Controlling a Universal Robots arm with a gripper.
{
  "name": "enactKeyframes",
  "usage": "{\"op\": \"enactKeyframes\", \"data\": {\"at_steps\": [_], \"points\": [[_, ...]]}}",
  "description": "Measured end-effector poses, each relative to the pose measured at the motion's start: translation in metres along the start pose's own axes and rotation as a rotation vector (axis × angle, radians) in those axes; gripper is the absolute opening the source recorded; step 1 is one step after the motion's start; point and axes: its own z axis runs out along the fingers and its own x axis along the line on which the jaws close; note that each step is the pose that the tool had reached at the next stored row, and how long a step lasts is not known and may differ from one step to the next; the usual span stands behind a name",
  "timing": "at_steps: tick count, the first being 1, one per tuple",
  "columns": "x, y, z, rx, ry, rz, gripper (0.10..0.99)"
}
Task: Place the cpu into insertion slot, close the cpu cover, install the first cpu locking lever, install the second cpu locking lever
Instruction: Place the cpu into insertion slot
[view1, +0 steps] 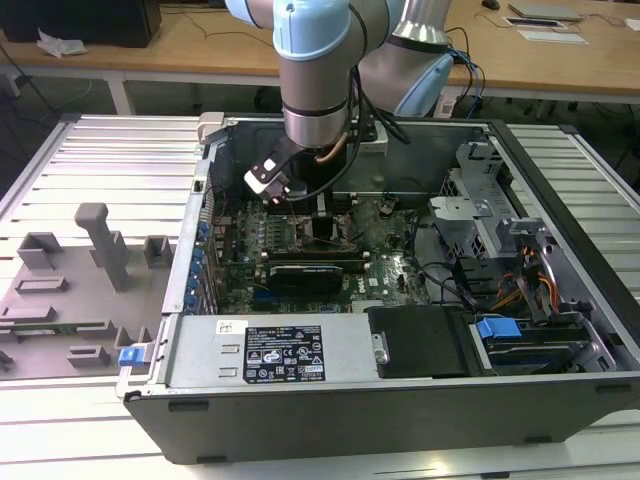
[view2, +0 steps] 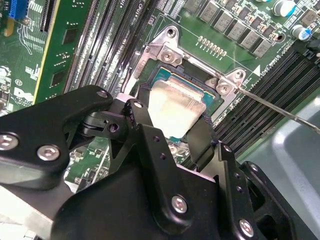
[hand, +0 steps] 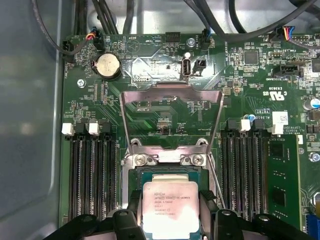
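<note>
The cpu (hand: 170, 205), a pale metal square, sits low over the insertion slot (hand: 150, 175), whose dark rim shows around it. My gripper (hand: 170, 212) is shut on it, one black finger (hand: 132, 207) on each side. The second wrist view has the same grip: the cpu (view2: 175, 105) lies between the fingers (view2: 202, 137) of the gripper (view2: 170, 125), over the insertion slot (view2: 162, 75). I cannot tell whether the chip is fully seated. The cpu cover (hand: 129, 120) stands swung open beyond the socket. In the exterior view the gripper (view1: 315, 205) reaches down into the open computer case.
A thin wire locking lever (hand: 216, 182) stands released beside the socket, also seen as the lever (view2: 272, 105). Black memory slots (hand: 92, 170) flank the socket on both sides. Cables (hand: 107, 15) hang near the case wall. A grey fixture tray (view1: 80, 280) lies at the exterior view's left.
</note>
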Motion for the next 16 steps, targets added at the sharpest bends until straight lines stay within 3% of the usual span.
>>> {"op": "enactKeyframes", "data": {"at_steps": [8, 9, 12, 16], "points": [[0.0, 0.0, 0.0001, 0.0, 0.0004, 0.0, 0.549], [0.0, 0.0, 0.0001, 0.0, 0.0004, 0.0, 0.616], [0.0, 0.0, 0.0, 0.0, 0.0005, 0.0, 0.616], [0.0001, 0.0009, -0.0083, 0.0, 0.0004, 0.0, 0.616]]}}
